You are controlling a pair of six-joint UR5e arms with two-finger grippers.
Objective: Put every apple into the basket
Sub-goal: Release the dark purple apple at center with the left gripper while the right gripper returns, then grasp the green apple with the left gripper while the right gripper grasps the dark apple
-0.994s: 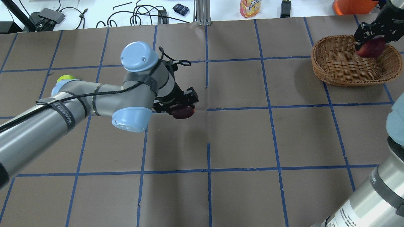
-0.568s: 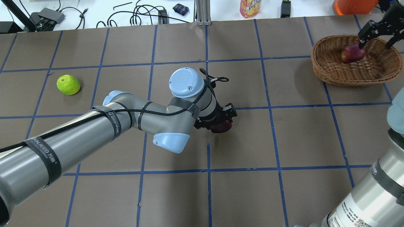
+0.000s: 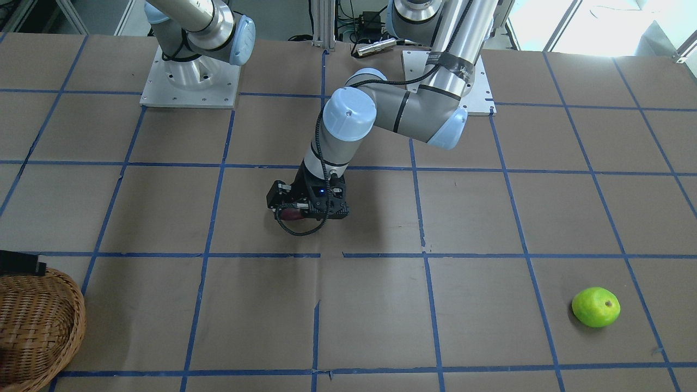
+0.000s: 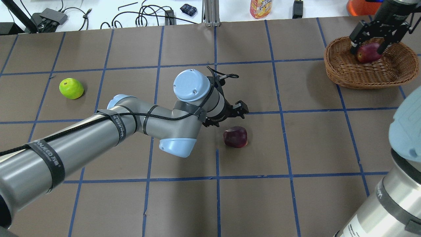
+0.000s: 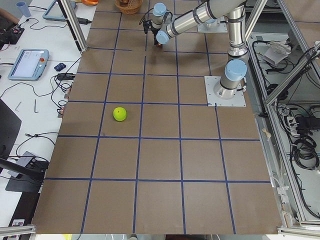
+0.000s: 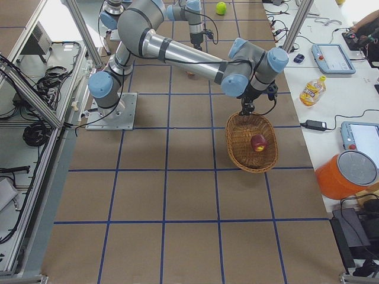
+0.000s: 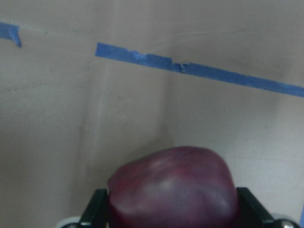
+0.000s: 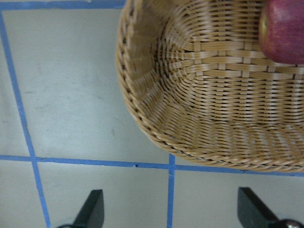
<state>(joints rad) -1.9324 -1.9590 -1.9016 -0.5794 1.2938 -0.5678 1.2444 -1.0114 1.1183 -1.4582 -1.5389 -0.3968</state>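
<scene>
Lying in basket (image 4: pixel 365 78): red apple (image 4: pixel 368 54)
Right gripper (image 4: pixel 367 48): jaws wide, above basket
Left gripper (image 4: pixel 227 117): jaws wide, above maroon apple (image 4: pixel 235 137)
Green apple (image 4: pixel 71 88): farthest from basket

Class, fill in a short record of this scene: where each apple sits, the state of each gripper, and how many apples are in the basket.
red apple: inside the basket
maroon apple: on the table, near its middle, not gripped
green apple: on the table, far from the basket
left gripper: open, just above the maroon apple
right gripper: open, empty, over the basket
apples in basket: one of three
</scene>
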